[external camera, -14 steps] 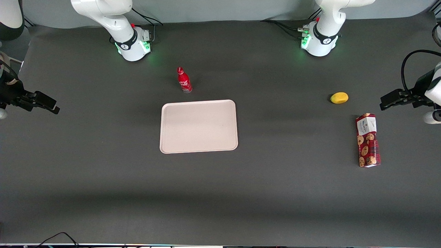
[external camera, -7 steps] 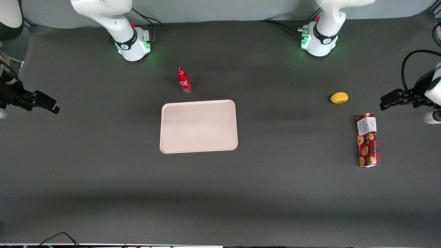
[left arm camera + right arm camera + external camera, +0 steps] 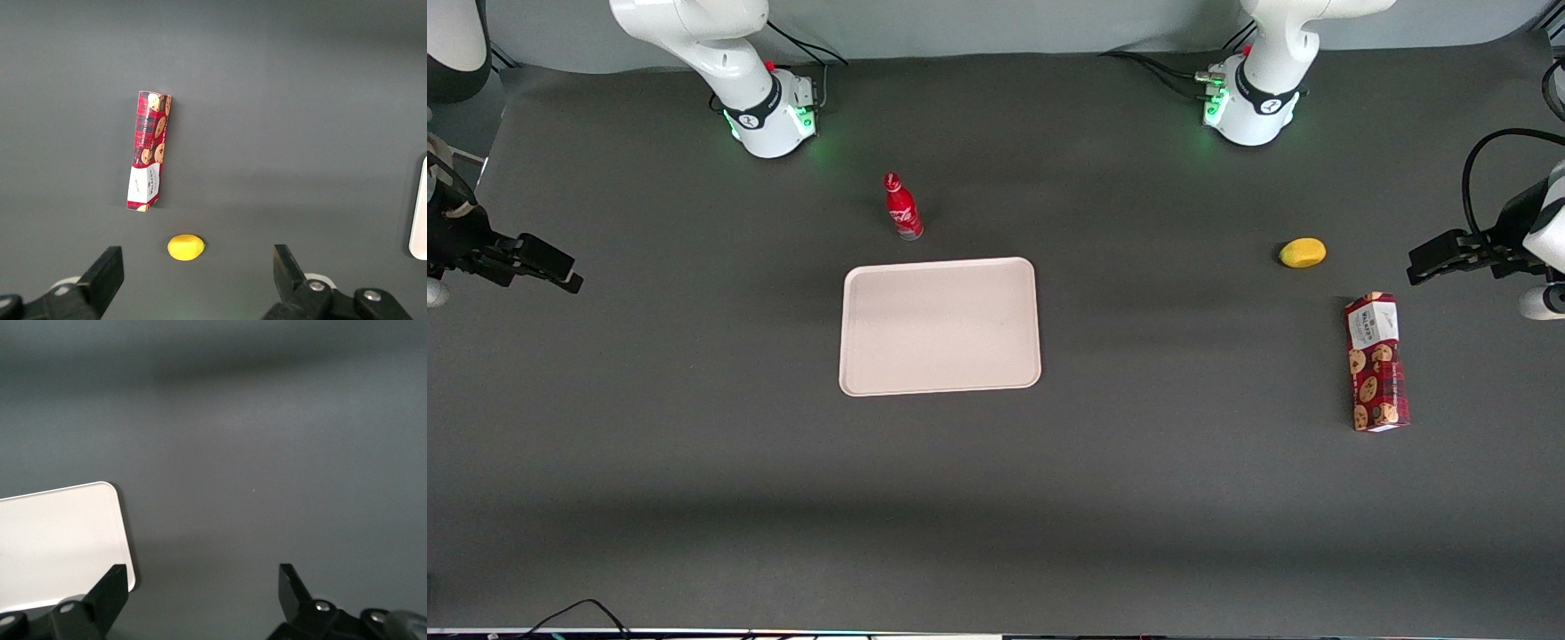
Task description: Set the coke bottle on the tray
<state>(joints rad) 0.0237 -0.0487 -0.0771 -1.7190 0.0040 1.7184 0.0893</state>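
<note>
The coke bottle (image 3: 903, 208), slim and red with a red cap, stands upright on the dark table, just farther from the front camera than the tray (image 3: 940, 325). The tray is flat, pale pinkish-beige and bare. My right gripper (image 3: 551, 271) hovers at the working arm's end of the table, well apart from both, open and empty. In the right wrist view my gripper (image 3: 200, 590) is over bare table with a corner of the tray (image 3: 60, 540) beside it. The bottle is out of that view.
A yellow lemon (image 3: 1303, 252) and a red cookie box (image 3: 1376, 362) lie toward the parked arm's end of the table; both also show in the left wrist view, lemon (image 3: 185, 247) and box (image 3: 148, 151). Two arm bases (image 3: 769, 111) stand at the table's back edge.
</note>
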